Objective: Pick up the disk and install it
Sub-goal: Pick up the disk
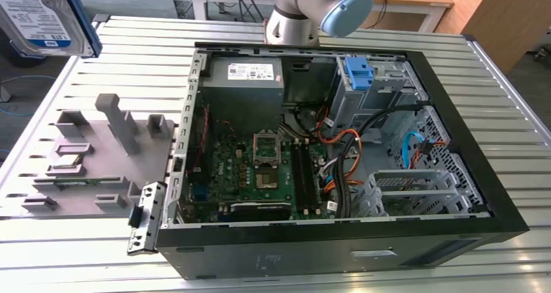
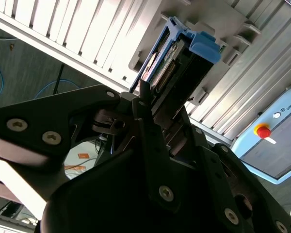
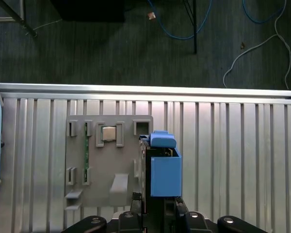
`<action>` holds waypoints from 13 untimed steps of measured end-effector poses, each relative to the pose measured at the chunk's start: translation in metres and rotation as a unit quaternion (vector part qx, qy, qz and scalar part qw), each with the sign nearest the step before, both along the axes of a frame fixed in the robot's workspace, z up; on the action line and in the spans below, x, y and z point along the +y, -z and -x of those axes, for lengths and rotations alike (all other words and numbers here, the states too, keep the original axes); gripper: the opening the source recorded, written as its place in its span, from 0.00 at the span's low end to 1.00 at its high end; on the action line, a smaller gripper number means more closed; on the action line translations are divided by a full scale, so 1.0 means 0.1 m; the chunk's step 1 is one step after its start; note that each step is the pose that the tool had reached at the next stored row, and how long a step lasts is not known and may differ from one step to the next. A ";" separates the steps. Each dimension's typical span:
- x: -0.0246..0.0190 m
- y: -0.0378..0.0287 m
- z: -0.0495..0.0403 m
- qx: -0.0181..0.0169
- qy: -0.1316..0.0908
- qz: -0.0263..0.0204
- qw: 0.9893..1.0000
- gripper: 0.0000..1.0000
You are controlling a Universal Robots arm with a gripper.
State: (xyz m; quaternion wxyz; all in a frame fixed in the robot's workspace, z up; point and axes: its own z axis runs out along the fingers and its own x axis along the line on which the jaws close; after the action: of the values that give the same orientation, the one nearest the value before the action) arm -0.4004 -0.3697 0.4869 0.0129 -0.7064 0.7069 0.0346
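Observation:
The disk point(image 1: 43, 19), silver with a white-and-blue label and a blue bracket, hangs high at the exterior view's left, above the table's far corner. In the first wrist view the disk point(image 3: 162, 167) stands edge-on over the grey fixture plate point(image 3: 106, 160), and my gripper point(image 3: 157, 206) is shut on its near end. The second wrist view has the disk point(image 2: 184, 56) sticking out from between the black fingers point(image 2: 145, 121) of my gripper point(image 2: 160, 114).
The open computer case point(image 1: 482, 177) lies on the slatted metal table point(image 1: 129, 54), with a grey power supply box point(image 1: 244, 73) and a blue bracket point(image 1: 357, 73) at its far end. The grey fixture plate point(image 1: 95, 157) sits beside it. A control box with a red stop button point(image 2: 263, 131) stands nearby.

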 end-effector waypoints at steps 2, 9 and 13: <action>0.000 0.000 -0.027 0.000 0.001 0.000 1.000 0.35; 0.000 0.000 -0.129 0.000 0.002 0.000 1.000 0.35; 0.000 0.000 -0.200 0.000 0.002 0.000 1.000 0.35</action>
State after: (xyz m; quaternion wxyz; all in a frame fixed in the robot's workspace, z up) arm -0.3804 -0.3697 0.4869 0.0130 -0.7047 0.7085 0.0346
